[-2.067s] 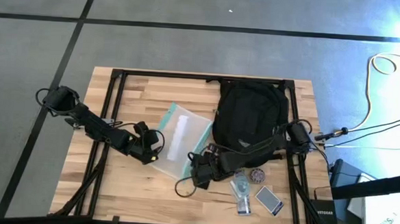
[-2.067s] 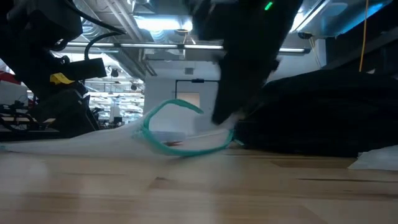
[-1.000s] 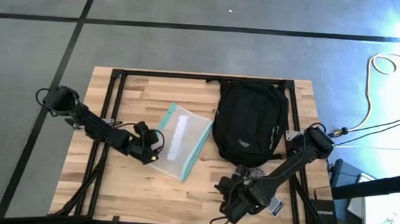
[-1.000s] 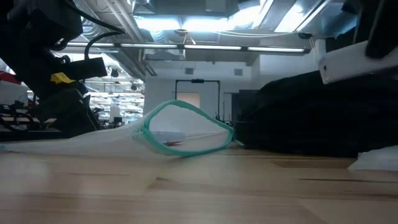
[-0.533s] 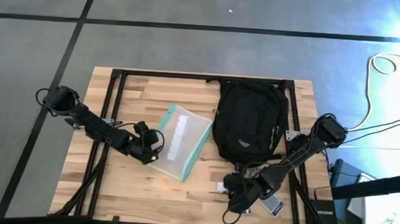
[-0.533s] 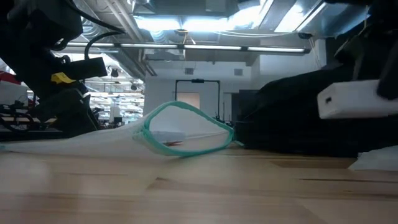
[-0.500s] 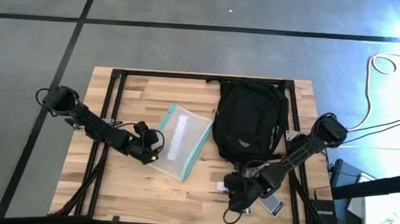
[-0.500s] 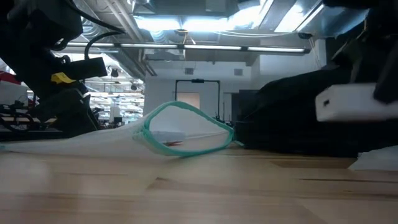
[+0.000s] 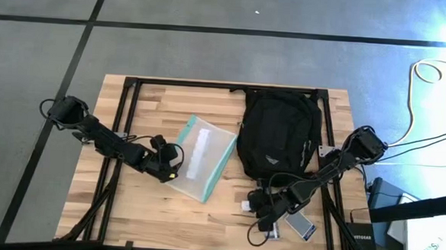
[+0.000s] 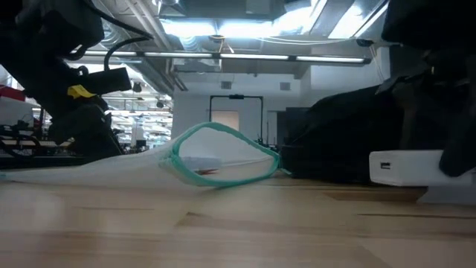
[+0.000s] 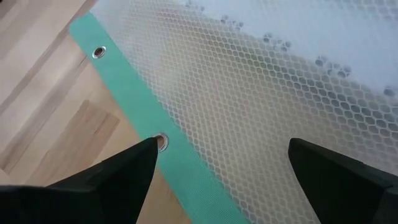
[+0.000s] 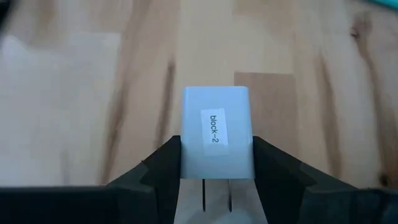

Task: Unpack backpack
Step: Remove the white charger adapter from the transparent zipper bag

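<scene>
Backpack (image 9: 277,138) lies flat at the far right of the table (image 9: 155,98), beside the mesh pouch (image 9: 202,157). Right gripper (image 9: 251,207) is at the near edge in front of the backpack, fingers clamped on a white charger block (image 12: 217,140) — labelled "block-2", prongs toward the wrist. Left gripper (image 9: 174,159) hangs over the pouch's teal edge, fingers spread wide — holding nothing.
</scene>
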Action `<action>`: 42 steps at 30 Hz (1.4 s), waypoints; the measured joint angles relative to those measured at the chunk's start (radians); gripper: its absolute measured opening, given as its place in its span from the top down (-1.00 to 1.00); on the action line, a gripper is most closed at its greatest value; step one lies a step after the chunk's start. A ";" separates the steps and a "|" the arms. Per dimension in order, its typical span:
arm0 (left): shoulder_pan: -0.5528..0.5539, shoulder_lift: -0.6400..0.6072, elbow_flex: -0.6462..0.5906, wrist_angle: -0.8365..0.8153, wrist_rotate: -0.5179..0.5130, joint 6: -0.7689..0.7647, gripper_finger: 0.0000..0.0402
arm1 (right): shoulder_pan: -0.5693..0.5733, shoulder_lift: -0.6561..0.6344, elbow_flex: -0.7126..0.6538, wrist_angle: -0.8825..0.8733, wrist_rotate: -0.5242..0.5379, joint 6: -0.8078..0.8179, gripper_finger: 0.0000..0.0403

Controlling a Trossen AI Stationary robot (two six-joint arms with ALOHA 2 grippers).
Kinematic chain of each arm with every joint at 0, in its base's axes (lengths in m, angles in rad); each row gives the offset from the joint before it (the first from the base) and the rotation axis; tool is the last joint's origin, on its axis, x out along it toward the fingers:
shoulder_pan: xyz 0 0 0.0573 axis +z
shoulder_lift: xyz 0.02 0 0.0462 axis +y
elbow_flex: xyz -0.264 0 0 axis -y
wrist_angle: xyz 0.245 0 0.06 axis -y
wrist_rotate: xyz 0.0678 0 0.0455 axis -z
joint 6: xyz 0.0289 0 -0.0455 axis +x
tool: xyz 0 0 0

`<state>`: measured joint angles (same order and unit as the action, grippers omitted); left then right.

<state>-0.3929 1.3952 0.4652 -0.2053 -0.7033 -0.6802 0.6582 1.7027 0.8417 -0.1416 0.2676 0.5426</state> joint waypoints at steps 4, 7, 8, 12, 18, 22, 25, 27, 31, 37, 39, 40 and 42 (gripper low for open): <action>0.003 0.001 0.000 0.010 0.015 0.000 -0.74 | 0.002 0.000 0.000 0.022 -0.004 0.001 0.25; 0.003 0.001 0.000 0.009 0.016 0.000 -0.74 | 0.002 0.000 0.000 0.018 -0.007 0.007 0.25; 0.003 0.001 0.000 0.009 0.016 0.000 -0.74 | 0.002 0.000 0.000 0.018 -0.007 0.020 0.25; 0.003 0.001 0.000 0.009 0.015 0.000 -0.74 | 0.000 0.000 0.000 0.015 -0.007 0.055 0.25; 0.003 0.001 0.000 0.009 0.015 0.000 -0.74 | 0.002 0.000 0.000 0.010 -0.006 0.057 0.25; 0.003 0.002 0.000 0.009 0.014 0.000 -0.74 | 0.002 0.000 0.000 0.009 -0.003 0.058 0.24; 0.003 0.002 0.000 0.008 0.013 0.006 -0.74 | 0.002 0.000 0.000 0.009 0.002 0.058 0.21; 0.003 0.002 0.000 0.008 0.012 0.007 -0.74 | 0.002 0.000 0.000 0.008 0.013 0.063 0.15; 0.003 0.002 0.000 0.008 0.012 0.007 -0.74 | 0.002 0.000 0.000 0.004 0.027 0.082 -0.01; 0.003 0.002 0.000 0.008 0.012 0.007 -0.74 | 0.002 0.001 0.000 0.004 0.027 0.082 -0.08; 0.003 0.002 0.000 0.008 0.011 0.007 -0.74 | 0.002 0.001 0.000 0.013 0.033 0.080 -0.09; 0.003 0.002 0.000 0.008 0.012 0.007 -0.74 | 0.000 0.001 0.002 0.018 0.047 0.075 -0.09; 0.003 0.002 0.000 0.008 0.011 0.007 -0.74 | -0.006 0.001 0.018 0.019 0.078 0.057 -0.09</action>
<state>-0.3897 1.3968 0.4652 -0.1970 -0.6927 -0.6731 0.6520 1.7039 0.8601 -0.1229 0.3453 0.6000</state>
